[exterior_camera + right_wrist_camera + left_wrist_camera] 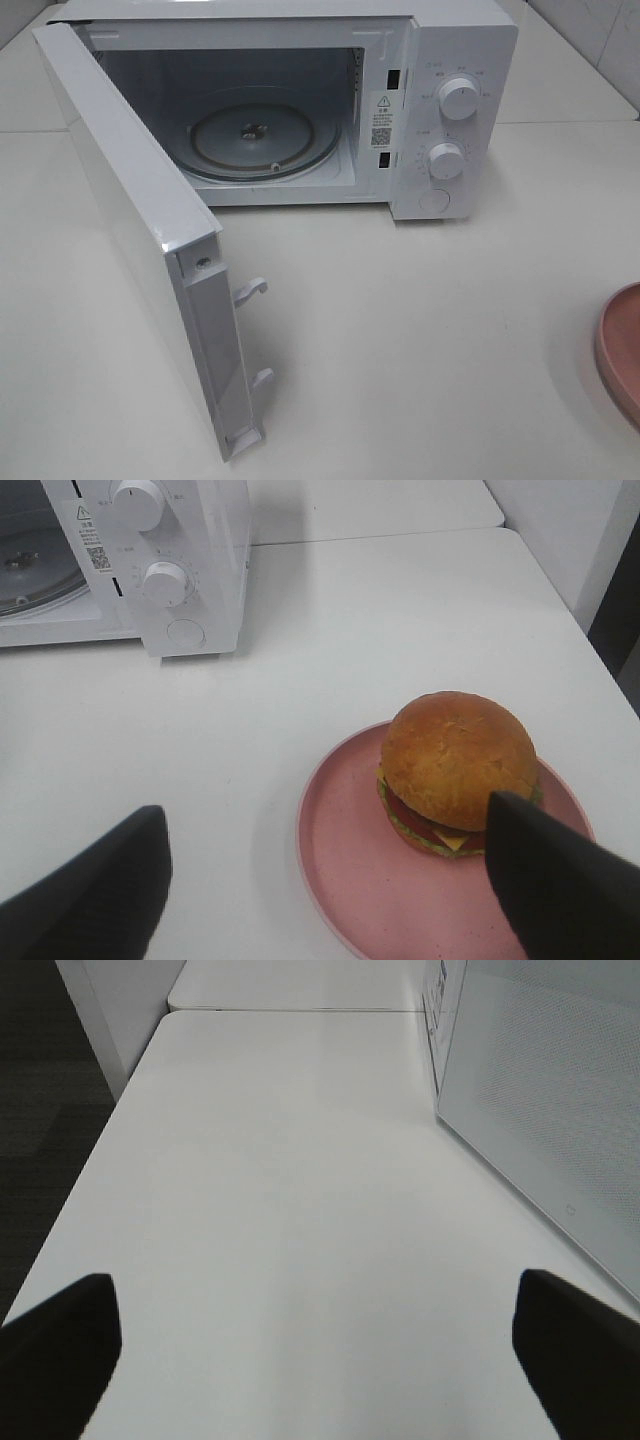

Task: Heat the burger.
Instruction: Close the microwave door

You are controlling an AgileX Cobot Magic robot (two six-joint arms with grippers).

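White bench (420, 330) carries the open microwave (440, 110) far left and the burger (455, 765) on its pink plate (350, 880) near right, just ahead of the spread, empty right end effector (325, 880), the nearer arm.

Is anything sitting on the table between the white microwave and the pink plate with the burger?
Nothing: the right wrist view shows only bare white tabletop between the white microwave and the round pink plate holding the brown-bunned burger.
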